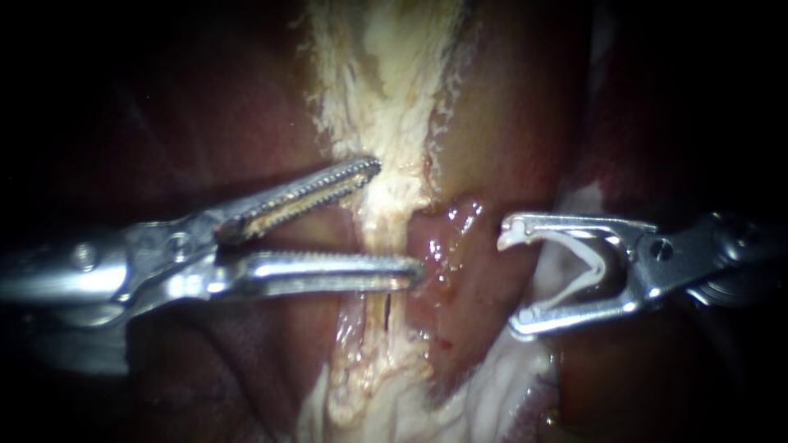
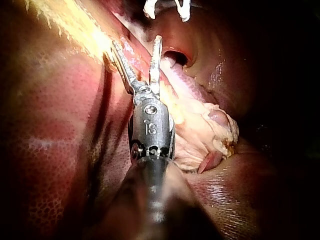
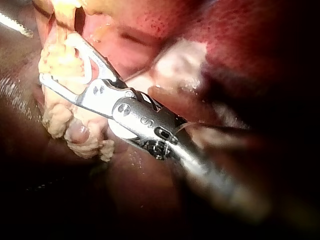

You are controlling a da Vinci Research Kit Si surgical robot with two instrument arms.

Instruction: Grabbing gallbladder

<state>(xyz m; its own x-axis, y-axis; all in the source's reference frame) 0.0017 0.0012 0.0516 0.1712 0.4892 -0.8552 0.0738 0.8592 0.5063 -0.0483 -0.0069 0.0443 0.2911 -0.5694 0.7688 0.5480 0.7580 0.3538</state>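
Observation:
My left instrument [image 1: 398,217] comes in from the left with long toothed jaws open. They straddle the pale fatty strip [image 1: 386,98] and hold nothing. The lower jaw lies across the strip, its tip at the glistening pink gallbladder tissue [image 1: 460,246]. My right instrument [image 1: 510,279] stands just right of that tissue, apart from it. Its jaws are wide apart and carry an open white clip [image 1: 595,267] that touches both. In the left wrist view the open jaws [image 2: 137,45] point across the strip [image 2: 75,25]. In the right wrist view the clip-bearing jaws [image 3: 55,57] lie over pale fat [image 3: 60,115].
Dark red liver [image 1: 205,107] lies left of the strip, and more liver [image 2: 45,150] flanks my left shaft. Pale lumpy fat [image 1: 386,385] spreads toward the near edge. The tips of the white clip [image 2: 165,7] show ahead of my left jaws.

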